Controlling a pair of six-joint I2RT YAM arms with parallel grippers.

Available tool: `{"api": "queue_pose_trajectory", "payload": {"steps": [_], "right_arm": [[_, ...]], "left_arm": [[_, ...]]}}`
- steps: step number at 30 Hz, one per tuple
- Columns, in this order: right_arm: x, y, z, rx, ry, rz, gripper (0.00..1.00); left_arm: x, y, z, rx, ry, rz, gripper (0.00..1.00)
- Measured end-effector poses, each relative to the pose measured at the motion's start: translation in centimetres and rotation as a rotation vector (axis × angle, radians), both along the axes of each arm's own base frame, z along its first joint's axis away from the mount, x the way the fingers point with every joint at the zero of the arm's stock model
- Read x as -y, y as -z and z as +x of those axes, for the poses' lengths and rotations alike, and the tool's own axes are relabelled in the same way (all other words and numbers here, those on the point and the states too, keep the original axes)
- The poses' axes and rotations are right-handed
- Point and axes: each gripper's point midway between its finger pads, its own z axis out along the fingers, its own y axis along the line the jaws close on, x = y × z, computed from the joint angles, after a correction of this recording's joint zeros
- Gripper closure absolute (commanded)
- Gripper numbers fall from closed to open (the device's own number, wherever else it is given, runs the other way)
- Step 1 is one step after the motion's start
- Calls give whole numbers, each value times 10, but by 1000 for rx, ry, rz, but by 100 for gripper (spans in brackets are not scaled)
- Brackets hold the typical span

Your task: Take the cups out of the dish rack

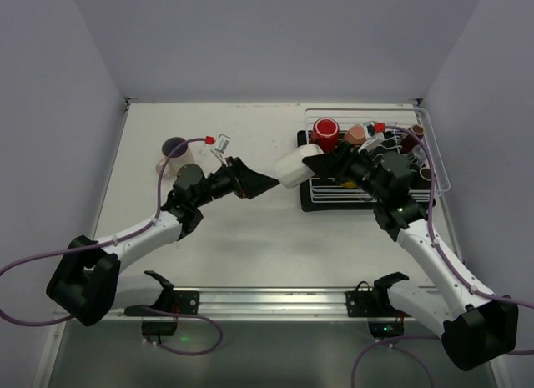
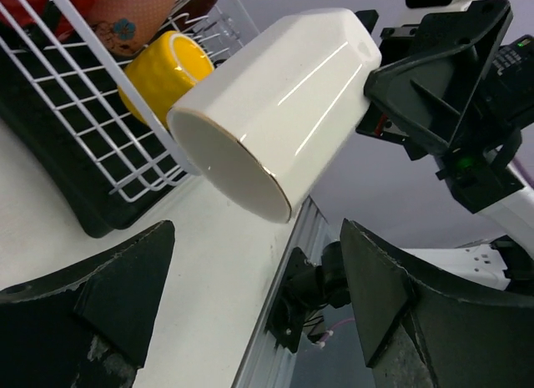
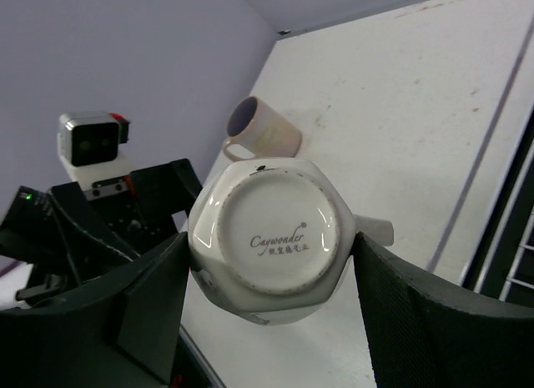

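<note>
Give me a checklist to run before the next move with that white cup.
1. The white cup clamped in the right gripper at its base: ok.
2. Cup clear of the dish rack, out over the table: ok.
3. The left gripper open and empty: ok.
4. Cup's mouth faces the left gripper, gap between them: ok.
5. The pink mug away from both grippers: ok.
6. Rack emptied: not ok, red cup and yellow cup inside.
</note>
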Motion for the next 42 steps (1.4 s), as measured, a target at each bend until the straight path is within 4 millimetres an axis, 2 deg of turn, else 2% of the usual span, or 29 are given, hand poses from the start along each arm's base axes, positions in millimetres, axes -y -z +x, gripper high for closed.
{"api": "queue_pose_trajectory", "payload": {"steps": [6, 11, 12, 14, 15, 18, 19, 20, 21, 22, 24, 29, 33, 39, 42], "right_arm": [[-22, -15, -13, 21, -108, 108, 87], [-38, -11, -16, -9, -194, 196, 87], [-40, -8, -17, -21, -205, 208, 86], [-43, -5, -17, -37, -213, 230, 86], [-44, -5, -18, -39, -218, 242, 86], [-43, -7, -17, -45, -211, 272, 82], [-44, -8, -18, -44, -215, 281, 76], [-44, -10, -18, -41, -216, 291, 65], [-45, -11, -18, -35, -219, 295, 36], [-45, -11, -18, -35, -220, 302, 22], [-46, -12, -20, -36, -226, 310, 1], [-46, -15, -21, -13, -223, 306, 1], [-38, -19, -21, 26, -173, 272, 1], [-22, -15, -13, 37, -65, 147, 1], [-15, -11, -12, 44, -33, 77, 1]], "left_arm": [[18, -21, -6, 42, 50, -68, 23], [24, -34, -11, 62, 72, -120, 35], [24, -36, -12, 66, 73, -128, 45], [24, -40, -12, 66, 72, -143, 58], [23, -40, -11, 65, 68, -147, 76], [22, -54, -13, 98, 69, -184, 100], [21, -56, -14, 104, 69, -187, 100], [21, -57, -15, 109, 69, -189, 100], [20, -59, -15, 119, 65, -191, 100], [19, -60, -15, 124, 62, -191, 100], [18, -62, -16, 129, 56, -186, 100], [9, -54, -17, 136, 6, -95, 100], [-9, -35, -7, 126, -112, 76, 100], [-37, -18, 38, 79, -295, 469, 100], [-50, -5, 69, 69, -374, 669, 100]]}}
